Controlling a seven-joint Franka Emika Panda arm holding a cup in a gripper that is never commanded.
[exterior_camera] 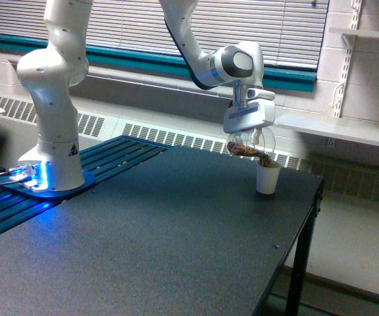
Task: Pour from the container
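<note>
Pour is underway, by my reading. The gripper (249, 133), right of frame centre and a little above mid-height, is pinching the container (250, 146) between its fingers; the clear cup is lying tipped hard over, close to horizontal, mouth pointing toward the exterior view's right and slightly down. Brown granular contents are showing through its wall and are gathering toward the lower lip, with a dark tongue of material reaching down toward the white paper cup (267, 178).

The white cup is standing upright on the black table (143, 230), near the table's far right edge, directly below and just right of the container's mouth. The lip is sitting just above the cup's rim; whether the two are touching, I cannot tell at this size.

Container relative to gripper: it is hanging immediately beneath the white gripper body, clamped at its upper side, with most of its bulk showing below the fingers.

Judgement on the next move: some brown material is appearing to remain inside, so finishing probably calls for holding the mouth centred over the white cup and tilting a little further, slowly. Main risk is granules overshooting the far rim, as the receiving cup is narrow and standing close to the table edge.
</note>
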